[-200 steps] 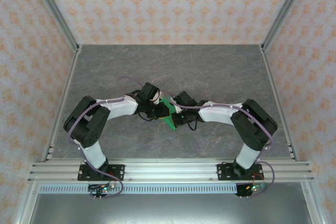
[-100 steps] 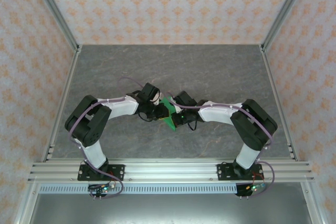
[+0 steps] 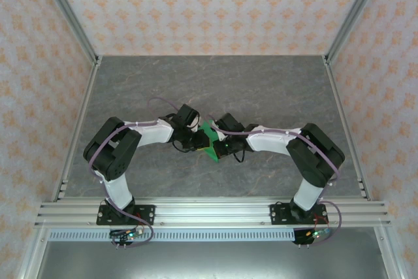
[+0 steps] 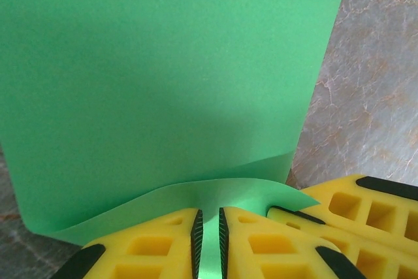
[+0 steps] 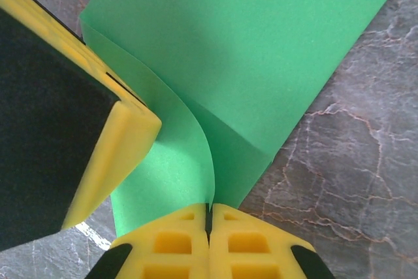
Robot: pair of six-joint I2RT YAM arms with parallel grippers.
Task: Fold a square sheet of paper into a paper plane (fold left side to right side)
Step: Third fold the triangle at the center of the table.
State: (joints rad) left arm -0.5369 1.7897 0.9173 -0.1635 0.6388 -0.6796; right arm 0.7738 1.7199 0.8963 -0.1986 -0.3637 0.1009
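The square sheet of paper (image 3: 211,153) is bright green and lies mid-table, partly folded over itself, with both grippers meeting at it. One flap of the sheet (image 5: 261,44) curls up off the lower layer. My right gripper (image 5: 209,212) is shut on that flap's raised edge. In the left wrist view the sheet (image 4: 163,83) spreads out ahead and its lifted edge arches over my left gripper (image 4: 209,217). The left jaws stand a narrow gap apart, with green showing between the pads. One left finger (image 5: 117,155) rests beside the curl. The paper plane is not formed.
The grey marbled tabletop (image 3: 215,89) is bounded by aluminium frame posts and patterned walls. Both arms (image 3: 150,132) bend inward from their bases at the near rail (image 3: 209,212). A right finger (image 4: 353,207) sits close beside the left jaws.
The left arm's elbow has crept slightly to the right. The grippers and the green sheet stay in about the same place.
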